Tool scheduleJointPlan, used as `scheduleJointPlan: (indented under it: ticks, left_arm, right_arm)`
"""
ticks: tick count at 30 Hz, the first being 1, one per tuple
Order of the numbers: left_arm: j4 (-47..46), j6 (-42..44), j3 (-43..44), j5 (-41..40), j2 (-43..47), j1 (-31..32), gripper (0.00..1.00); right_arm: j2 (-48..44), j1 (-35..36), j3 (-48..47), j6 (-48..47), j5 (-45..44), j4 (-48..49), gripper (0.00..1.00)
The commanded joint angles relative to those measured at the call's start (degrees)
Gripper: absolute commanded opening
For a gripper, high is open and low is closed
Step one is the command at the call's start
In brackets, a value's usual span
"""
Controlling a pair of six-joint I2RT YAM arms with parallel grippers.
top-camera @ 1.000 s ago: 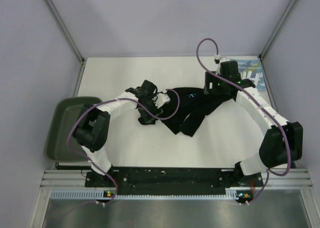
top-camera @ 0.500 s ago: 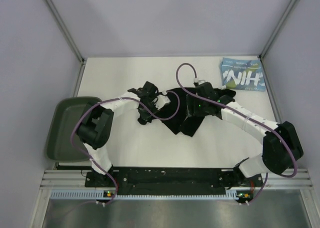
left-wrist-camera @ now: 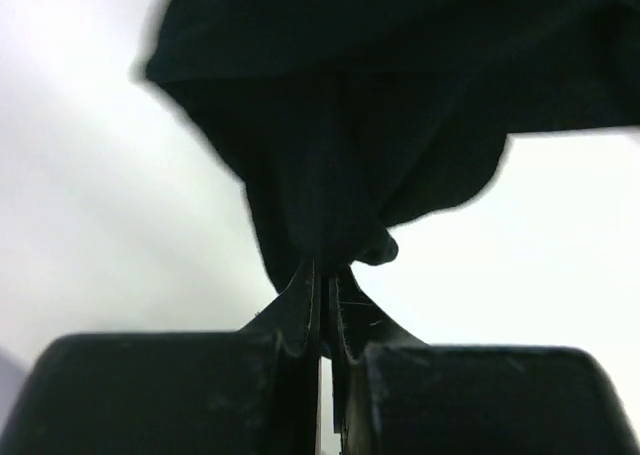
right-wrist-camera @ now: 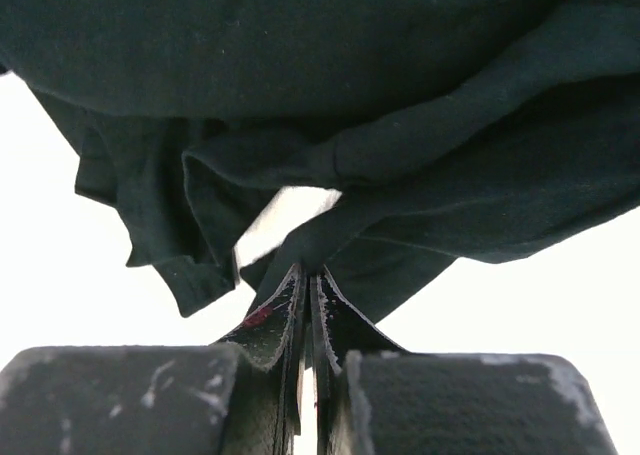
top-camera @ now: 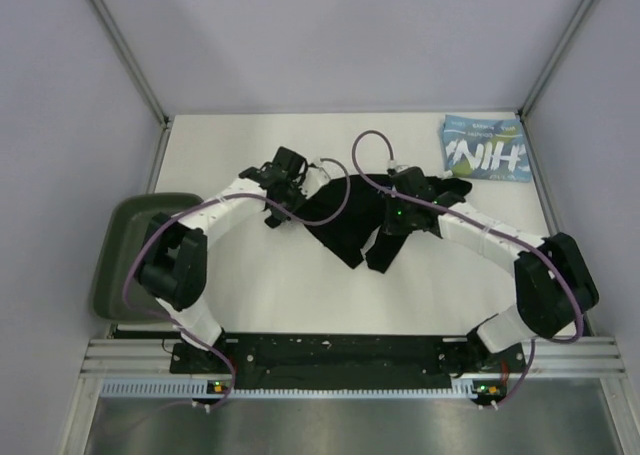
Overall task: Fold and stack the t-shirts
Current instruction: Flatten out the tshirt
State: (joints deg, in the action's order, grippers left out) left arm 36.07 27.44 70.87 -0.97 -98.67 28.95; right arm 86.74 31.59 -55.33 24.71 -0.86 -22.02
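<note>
The black t-shirt (top-camera: 345,220) lies bunched in the middle of the white table. My left gripper (top-camera: 288,180) is at its left end, shut on a pinch of the black cloth (left-wrist-camera: 320,205); the gripper (left-wrist-camera: 326,273) grips a fold that rises from its tips. My right gripper (top-camera: 398,207) is over the shirt's right part, and it (right-wrist-camera: 308,277) is shut on a fold of the same shirt (right-wrist-camera: 330,95). The light blue t-shirt with white letters (top-camera: 485,148) lies folded at the table's far right corner, apart from both grippers.
A dark green tray (top-camera: 128,255) hangs off the table's left edge, beside the left arm's elbow. Grey walls with metal posts enclose the table (top-camera: 260,275) on three sides. The arms' bases stand on a rail at the near edge.
Both grippers have closed on the black shirt. The right arm came down onto the shirt. The left gripper has lifted its pinch a little toward the back.
</note>
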Motion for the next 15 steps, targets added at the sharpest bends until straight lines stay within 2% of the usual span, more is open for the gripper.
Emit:
scheduleJointPlan:
  ticks: [1,7,11,15]
  left_arm:
    - [-8.37,-0.28,5.15,-16.58,5.42,-4.07,0.0]
    - [-9.01,-0.73,17.0,-17.84,6.74,-13.29,0.0]
    - [-9.09,2.52,23.51,-18.89,7.79,-15.15,0.0]
    - [-9.26,5.51,28.26,-18.72,7.09,-15.59,0.0]
  right_arm:
    - [-9.2,-1.36,-0.47,-6.23,4.72,0.85,0.0]
    - [-21.86,-1.45,-8.2,-17.49,10.97,-3.55,0.0]
    - [-28.54,-3.72,-14.18,-20.57,12.72,-5.31,0.0]
    - [-32.94,-6.63,-14.63,-22.16,15.8,-5.49,0.0]
